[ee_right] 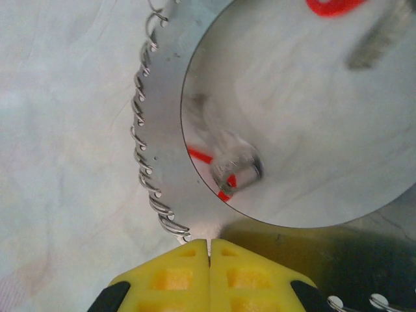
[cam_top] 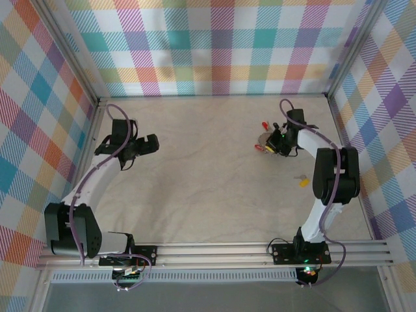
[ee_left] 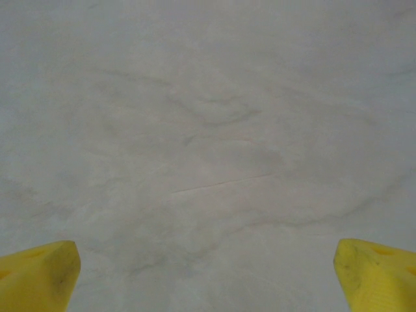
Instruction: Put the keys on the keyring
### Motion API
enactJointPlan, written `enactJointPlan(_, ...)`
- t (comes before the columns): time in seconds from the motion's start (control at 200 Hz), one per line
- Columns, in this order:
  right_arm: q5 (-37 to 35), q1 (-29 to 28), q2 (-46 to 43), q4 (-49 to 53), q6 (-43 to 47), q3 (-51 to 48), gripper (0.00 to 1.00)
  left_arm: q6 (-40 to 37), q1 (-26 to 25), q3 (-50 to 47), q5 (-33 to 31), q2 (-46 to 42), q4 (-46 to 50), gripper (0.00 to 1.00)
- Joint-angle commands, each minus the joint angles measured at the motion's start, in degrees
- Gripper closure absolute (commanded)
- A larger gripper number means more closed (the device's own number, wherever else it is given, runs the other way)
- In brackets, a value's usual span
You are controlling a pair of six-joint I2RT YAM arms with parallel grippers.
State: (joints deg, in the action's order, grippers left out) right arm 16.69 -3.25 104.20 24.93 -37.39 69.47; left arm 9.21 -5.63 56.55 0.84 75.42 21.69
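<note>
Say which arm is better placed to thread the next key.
Right, likely. The right jaws are shut at the rim of the keyring, red keys lie beside it and a yellow key near that arm. The left jaws stand open over the table, far off.

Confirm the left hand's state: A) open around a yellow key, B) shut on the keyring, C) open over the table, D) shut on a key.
C: the left hand has its yellow fingers far apart at the wrist view's lower corners, with just the table between them.
</note>
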Motion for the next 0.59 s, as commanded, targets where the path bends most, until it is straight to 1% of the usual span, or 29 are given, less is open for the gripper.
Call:
enactJointPlan(0.0,4.31,-1.73,-4.18,0.82,-1.95,-1.39,1.0,-5.59,-2.54,-2.97,12.69,-3.17,-9.79,0.0)
enactJointPlan(0.115,7.17,-3.27,-7.98,2.96,-4.91,-2.22,1.0,-13.56,-7.91,-6.81,20.09,-7.58,-15.04,0.0)
enactJointPlan(0.18,8.68,-4.07,-10.05,3.85,-7.28,-2.88,1.0,-20.17,-11.94,-9.2,23.51,-10.65,-17.3,0.0)
enactJointPlan(0.265,11.06,-5.45,-12.77,4.04,-10.67,-3.7,1.0,-26.43,-17.77,-11.96,21.57,-13.66,-19.02,0.0)
enactJointPlan(0.37,13.17,-7.51,-16.25,1.85,-15.23,-5.86,1.0,-29.54,-23.09,-13.34,20.25,-14.12,-19.65,0.01)
enactJointPlan(0.415,13.64,-8.26,-17.82,0.04,-17.78,-7.51,1.0,-30.04,-24.85,-13.61,20.02,-13.68,-20.15,0.05)
enactJointPlan(0.48,14.55,-9.48,-19.8,-2.45,-21.61,-9.89,1.0,-30.94,-27.24,-13.9,19.24,-12.79,-21.24,0.13)
enactJointPlan(0.53,15.9,-10.55,-21.12,-4.48,-24.54,-11.71,1.0,-30.99,-29.18,-14.14,17.55,-11.76,-23.08,0.17)
enactJointPlan(0.59,17.06,-11.74,-22.52,-6.73,-27.67,-13.59,1.0,-31.59,-32.07,-14.45,13.53,-10.38,-25.76,0.23)
